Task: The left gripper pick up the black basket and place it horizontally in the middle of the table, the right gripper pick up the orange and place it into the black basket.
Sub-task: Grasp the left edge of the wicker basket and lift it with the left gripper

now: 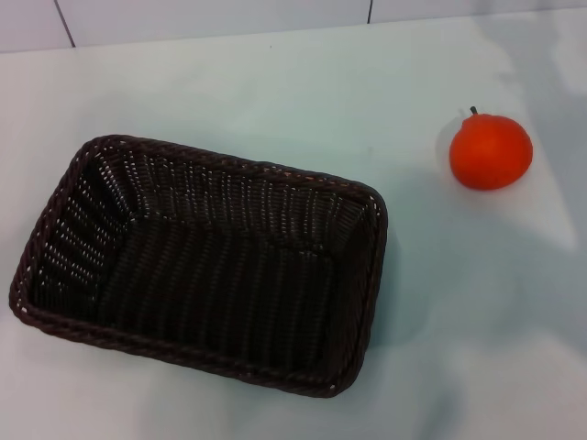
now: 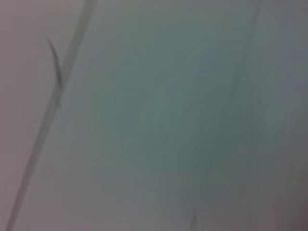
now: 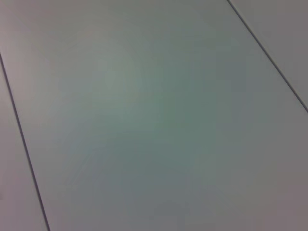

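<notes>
The black basket (image 1: 197, 261) lies on the white table (image 1: 275, 101) at the left and middle of the head view, long side across, slightly turned, empty inside. The orange (image 1: 490, 151) with a short dark stem sits on the table at the right, apart from the basket. Neither gripper shows in any view. Both wrist views show only plain pale surface with thin dark lines.
A tiled wall edge (image 1: 183, 18) runs along the far side of the table. Soft shadows fall on the table at the far right (image 1: 550, 82).
</notes>
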Controlling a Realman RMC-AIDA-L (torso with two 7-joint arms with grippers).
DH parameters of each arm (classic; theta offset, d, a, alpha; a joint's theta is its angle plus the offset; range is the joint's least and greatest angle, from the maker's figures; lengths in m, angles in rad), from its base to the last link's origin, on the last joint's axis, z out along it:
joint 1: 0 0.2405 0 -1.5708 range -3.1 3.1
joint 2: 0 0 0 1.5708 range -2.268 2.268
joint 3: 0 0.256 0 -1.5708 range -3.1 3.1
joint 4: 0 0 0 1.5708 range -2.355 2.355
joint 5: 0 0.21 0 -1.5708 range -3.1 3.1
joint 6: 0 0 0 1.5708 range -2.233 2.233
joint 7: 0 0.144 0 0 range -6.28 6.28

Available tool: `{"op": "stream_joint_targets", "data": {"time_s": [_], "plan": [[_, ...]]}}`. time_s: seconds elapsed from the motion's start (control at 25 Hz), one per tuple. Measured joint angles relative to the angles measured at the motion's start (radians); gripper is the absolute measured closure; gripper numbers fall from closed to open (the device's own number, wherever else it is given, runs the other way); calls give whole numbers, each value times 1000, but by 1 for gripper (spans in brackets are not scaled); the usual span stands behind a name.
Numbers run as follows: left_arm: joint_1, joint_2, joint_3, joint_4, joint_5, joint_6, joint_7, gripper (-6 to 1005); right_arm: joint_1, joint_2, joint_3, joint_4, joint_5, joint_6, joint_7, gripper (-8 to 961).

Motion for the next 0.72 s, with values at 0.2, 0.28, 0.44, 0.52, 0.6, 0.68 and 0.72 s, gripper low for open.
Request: {"op": "stream_joint_targets", "data": {"time_s": [0.2,0.28,0.44,0.52,0.6,0.68,0.72], "plan": [[0,-15,80,301,235,8,-322,220,-3,0,3,0,0,12,0,8],[-6,-18,121,386,323,4,-438,219,-1,0,4,0,0,21,0,9],[-49,-19,197,473,500,10,-636,217,4,0,4,0,0,35,0,9],[-75,-19,222,487,573,15,-703,216,7,0,4,1,0,40,-1,9],[-106,-22,247,492,651,18,-760,215,8,0,4,2,0,42,-4,9],[-133,-29,265,496,714,19,-794,215,9,0,4,3,0,43,-6,8],[-146,-36,273,499,744,19,-805,216,9,0,4,3,0,43,-6,8]]}}
